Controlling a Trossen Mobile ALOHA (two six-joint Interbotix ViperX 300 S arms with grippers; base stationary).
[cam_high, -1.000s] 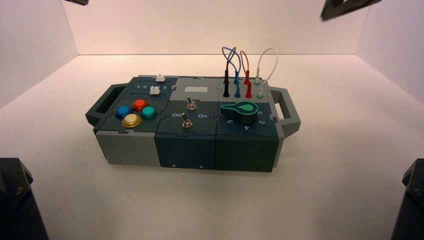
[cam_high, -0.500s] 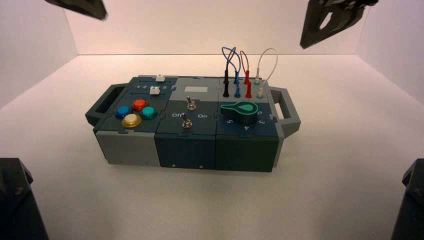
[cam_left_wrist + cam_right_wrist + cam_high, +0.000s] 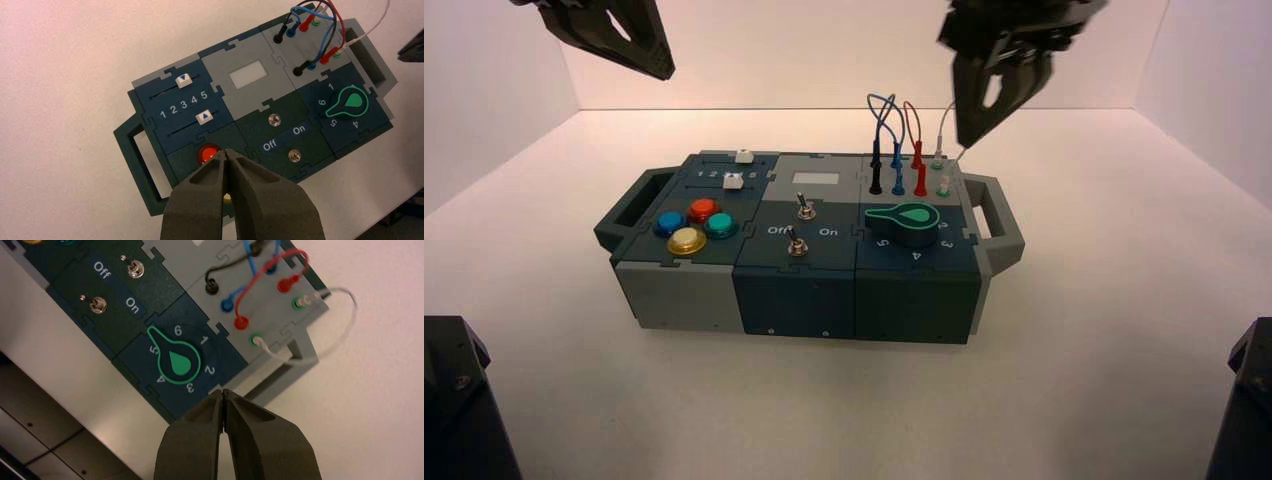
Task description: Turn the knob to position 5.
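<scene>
The knob, dark teal with a green teardrop top, sits on the right block of the box. It also shows in the right wrist view and the left wrist view. Its pointer lies between the white arc digits 6 and 5. My right gripper is shut and empty, held high over the wires behind the knob, not touching it; it shows close up in its own view. My left gripper is shut and empty, high above the box's left side.
Wires loop up from jacks just behind the knob. Two metal toggle switches with Off/On lettering stand on the middle block. Coloured push buttons and two sliders are on the left. Handles stick out at both ends.
Both grippers have come down into the high view from the top edge. The right one moved down and left over the wires. The knob has not turned.
</scene>
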